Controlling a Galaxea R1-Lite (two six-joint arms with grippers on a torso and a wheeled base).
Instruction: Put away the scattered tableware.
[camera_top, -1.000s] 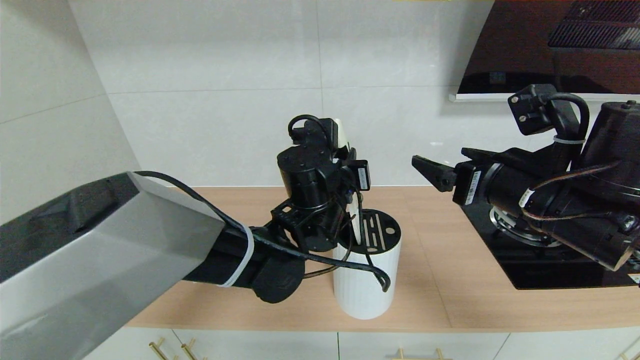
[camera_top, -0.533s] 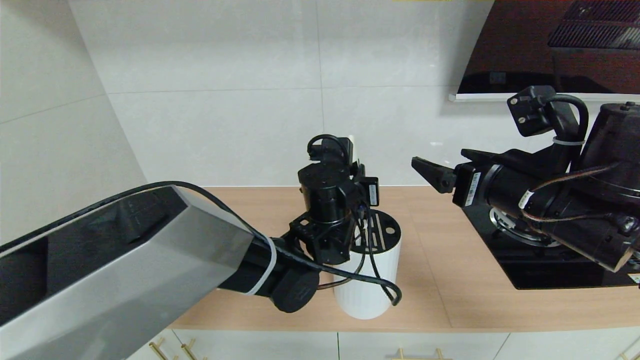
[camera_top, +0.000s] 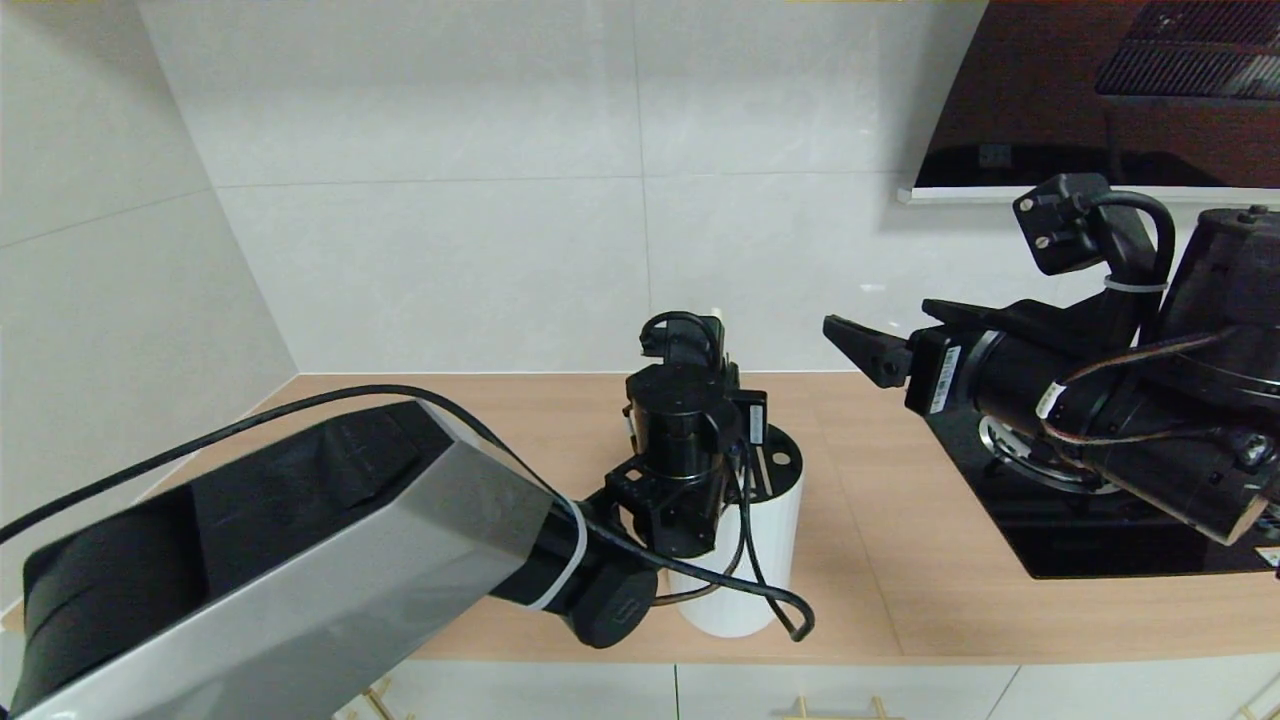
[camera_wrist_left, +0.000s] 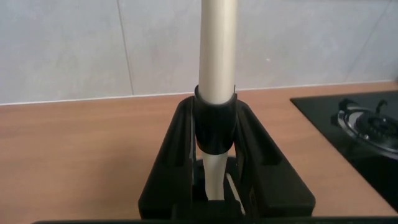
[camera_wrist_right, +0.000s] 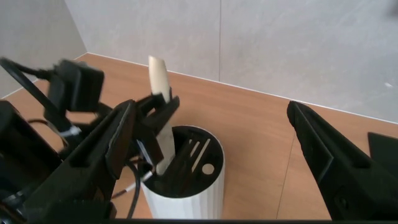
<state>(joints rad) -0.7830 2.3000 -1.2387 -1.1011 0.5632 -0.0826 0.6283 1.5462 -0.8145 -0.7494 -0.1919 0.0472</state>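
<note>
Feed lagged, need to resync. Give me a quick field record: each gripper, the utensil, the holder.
left gripper: shut on cream-handled utensil, above the holder
cream-handled utensil: upright, lower end in the holder's slotted top
holder: white cylinder, upright on wooden counter
right gripper: open, empty, over the counter beside the stove

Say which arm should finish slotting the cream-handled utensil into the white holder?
Left. The left claw grips the cream-handled utensil over the white ribbed holder with black slotted lid; the right claw hangs open.
</note>
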